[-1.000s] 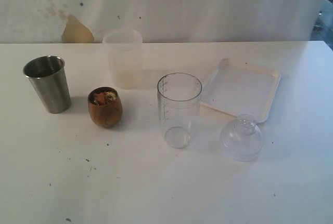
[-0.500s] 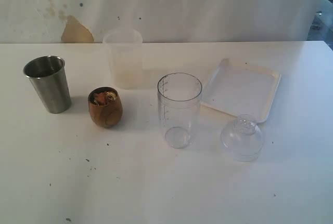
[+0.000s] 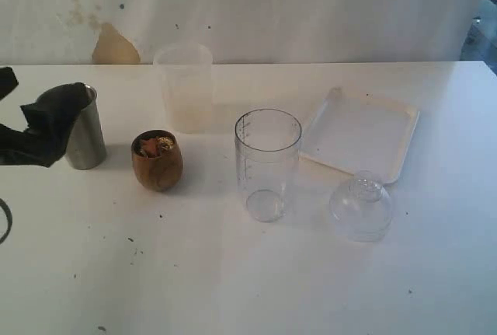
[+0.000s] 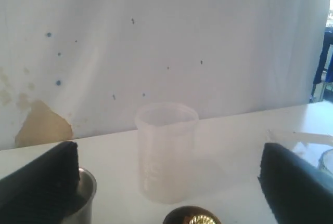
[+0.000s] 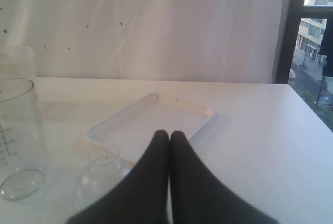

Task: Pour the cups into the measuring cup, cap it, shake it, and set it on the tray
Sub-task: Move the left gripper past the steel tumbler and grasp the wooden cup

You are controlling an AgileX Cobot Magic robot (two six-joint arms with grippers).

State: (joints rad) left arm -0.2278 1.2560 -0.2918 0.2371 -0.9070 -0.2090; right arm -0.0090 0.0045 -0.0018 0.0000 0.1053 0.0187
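Tall clear plastic measuring cup (image 3: 268, 165) with printed marks stands upright mid-desk (image 3: 233, 280), top open. Left of it sits the rounded brown wooden cup (image 3: 157, 162), then the tapered brushed-steel tumbler (image 3: 92, 129). There's the black left hand (image 4: 167, 151), jaws spread wide, one finger covering the tumbler's side! The shallow white plastic tray (image 3: 361, 129) lies to the right. Right hand (image 5: 169, 136) is pinched closed on nothing.
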